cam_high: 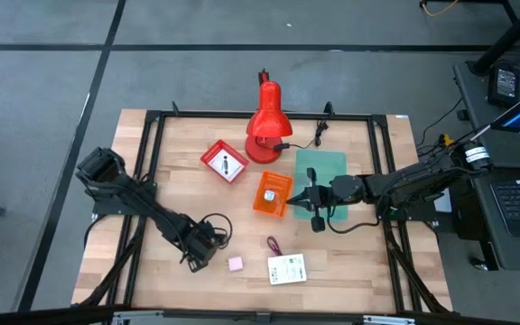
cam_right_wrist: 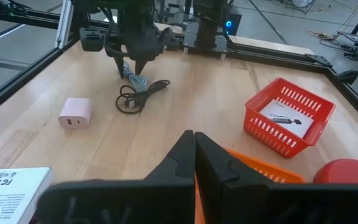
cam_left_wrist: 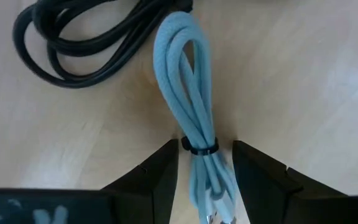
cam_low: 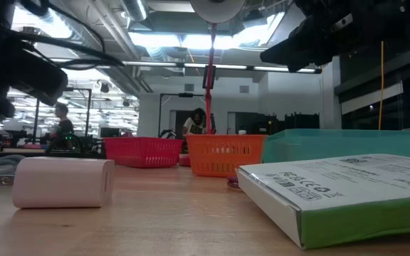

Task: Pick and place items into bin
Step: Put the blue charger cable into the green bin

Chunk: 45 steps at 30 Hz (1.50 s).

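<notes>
My left gripper (cam_high: pixel 199 253) (cam_left_wrist: pixel 205 149) is open and points down at the table near its near-left part. Its fingers stand on either side of a tied light-blue cable bundle (cam_left_wrist: pixel 182 74) (cam_right_wrist: pixel 135 79) that lies flat on the wood. A black cable (cam_left_wrist: pixel 79 43) (cam_high: pixel 213 224) lies coiled just beyond it. The pink cube (cam_high: pixel 235 264) (cam_right_wrist: pixel 75 113), the white printed box (cam_high: pixel 286 269) (cam_low: pixel 333 192) and the maroon cord loop (cam_high: pixel 272 244) rest on the table. My right gripper (cam_high: pixel 301 200) (cam_right_wrist: pixel 194 138) is shut on nothing and hovers by the orange basket (cam_high: pixel 272 193). My left gripper straddles the light-blue bundle at its tied end, by the black tie (cam_left_wrist: pixel 197 149), coming from above with the fingers across the strands. Whether the fingers (cam_left_wrist: pixel 160 171) touch the bundle, I cannot tell. The bundle lies on the table.
A red basket (cam_high: pixel 225 162) (cam_right_wrist: pixel 289 115) holds a printed card. The orange basket holds a small white piece. A teal bin (cam_high: pixel 323 176) sits under my right arm. The red desk lamp (cam_high: pixel 265 126) stands at the far edge. Black frame rails border the table.
</notes>
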Motion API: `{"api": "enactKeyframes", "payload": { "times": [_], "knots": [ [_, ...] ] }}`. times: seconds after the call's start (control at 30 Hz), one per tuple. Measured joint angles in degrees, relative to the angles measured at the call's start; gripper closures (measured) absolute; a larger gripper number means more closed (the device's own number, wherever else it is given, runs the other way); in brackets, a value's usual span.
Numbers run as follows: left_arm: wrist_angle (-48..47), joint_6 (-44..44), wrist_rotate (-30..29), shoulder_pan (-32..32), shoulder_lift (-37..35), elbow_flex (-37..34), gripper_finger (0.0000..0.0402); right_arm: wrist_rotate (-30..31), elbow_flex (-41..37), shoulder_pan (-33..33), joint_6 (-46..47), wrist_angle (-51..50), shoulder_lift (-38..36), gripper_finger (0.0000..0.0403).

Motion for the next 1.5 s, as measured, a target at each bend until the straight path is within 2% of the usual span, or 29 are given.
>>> {"api": "enactKeyframes", "payload": {
  "times": [0.2, 0.47, 0.77, 0.97, 1.33, 1.5],
  "knots": [
    [-1.1, 3.1, 1.3, 0.8, 0.0, 0.0, 0.0282, 0.0, 0.0, -0.9, 0.2, -0.1, 0.0, 0.0402],
    [-2.1, 9.1, 1.3, 0.8, -0.7, -0.1, 0.0372, 0.0, 0.0, -1.0, 0.3, -0.1, 0.0, 0.0402],
    [-2.5, 14.6, 0.0, 0.7, -2.0, -0.4, 0.0374, 0.0, 0.0, -1.0, 0.3, -0.1, 0.0, 0.0402],
    [-5.6, 16.2, -6.7, 0.6, -10.4, -0.4, 0.0374, 0.0, 0.0, -1.0, 0.3, -0.1, 0.0, 0.0402],
    [-5.4, 33.1, -23.5, 2.3, -27.1, -0.3, 0.0374, 0.0, 0.0, -1.0, 0.3, -0.3, 0.0, 0.0402],
    [-4.1, 40.0, -27.4, 5.1, -31.3, -0.3, 0.0374, 0.0, 0.0, -1.0, 0.3, -0.3, 0.0, 0.0402]
  ]
}}
